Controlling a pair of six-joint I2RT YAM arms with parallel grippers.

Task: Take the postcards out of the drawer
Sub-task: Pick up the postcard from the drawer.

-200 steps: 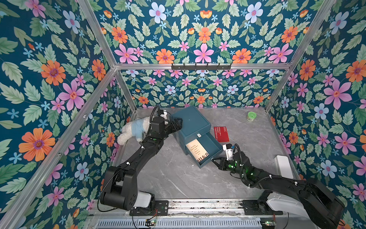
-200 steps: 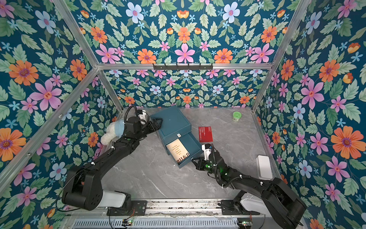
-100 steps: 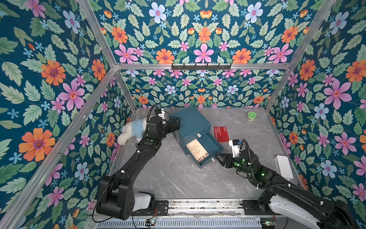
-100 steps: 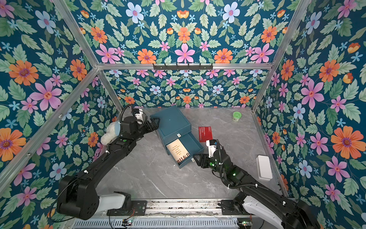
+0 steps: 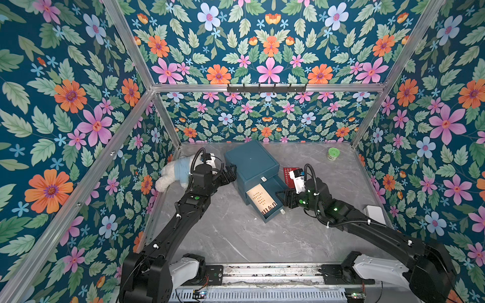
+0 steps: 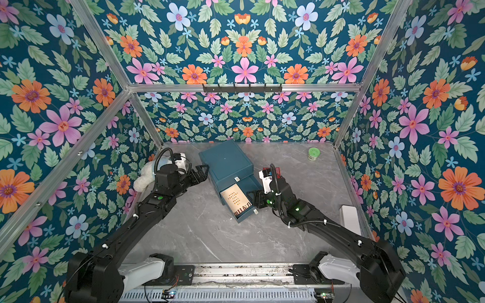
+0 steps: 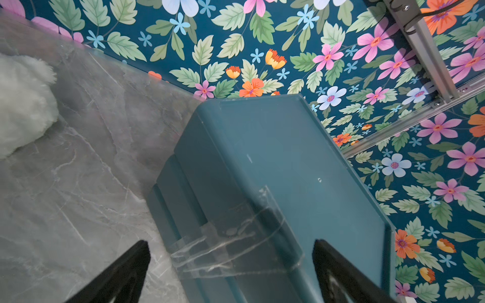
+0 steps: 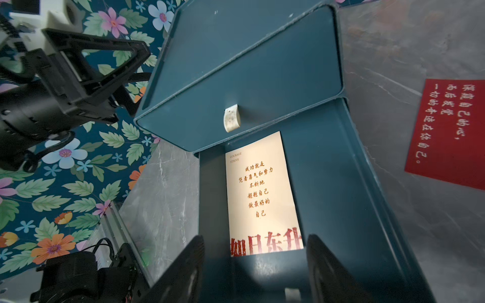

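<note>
**A:** In the open lower drawer [image 8: 341,183], a cream card [image 8: 261,194] lies flat, print up. Whether more lie under it, I can't tell.

**B:** Any out already?

**A:** A red card [image 8: 446,131] lies on the counter [image 5: 236,236], just beside the cabinet [image 7: 262,157].

**B:** And the arms?

**A:** The right end effector [image 8: 255,237] hangs over the drawer's front end with its jaws apart and nothing in them. The card's near edge lies below the gap. The left end effector [image 7: 230,241] is at the cabinet's left side, jaws wide apart and empty. Whether it touches the cabinet, I can't tell.

**B:** So which step?

**A:** Reaching in for the cream card, I'd judge. One fingertip must get under a thin card lying flat, perhaps by nudging it against the drawer wall to lift an edge. Then the jaws close on that edge and lift it clear. The left arm could brace the cabinet against sliding.
</note>
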